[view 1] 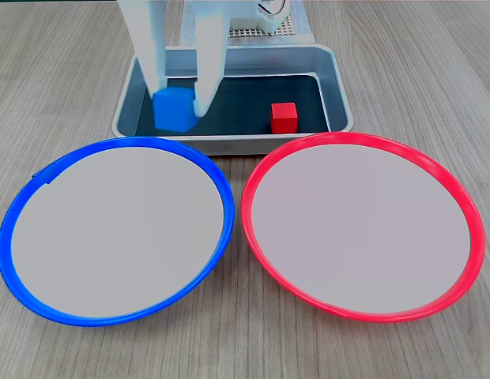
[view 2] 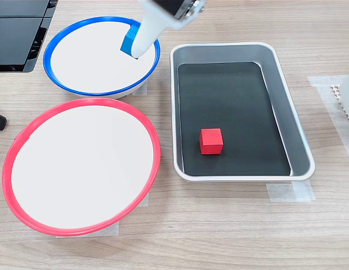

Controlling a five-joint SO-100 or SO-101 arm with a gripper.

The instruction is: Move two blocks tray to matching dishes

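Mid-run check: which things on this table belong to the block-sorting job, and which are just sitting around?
Job items:
- small bright blue cube, held in the white claw
- small red cube on the dark floor of the grey metal tray
- blue-rimmed round plate
- red-rimmed round plate

Lying about:
- black device at the table edge
- tape strips on the wooden table

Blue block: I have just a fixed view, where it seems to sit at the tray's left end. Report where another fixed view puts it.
Observer: In a fixed view the blue block is off the tray, held by the gripper and seen against the blue-rimmed dish, just inside its tray-side rim.
Operator: State what is left on the tray floor.
Observer: The red block alone; the rest of the dark floor is bare.
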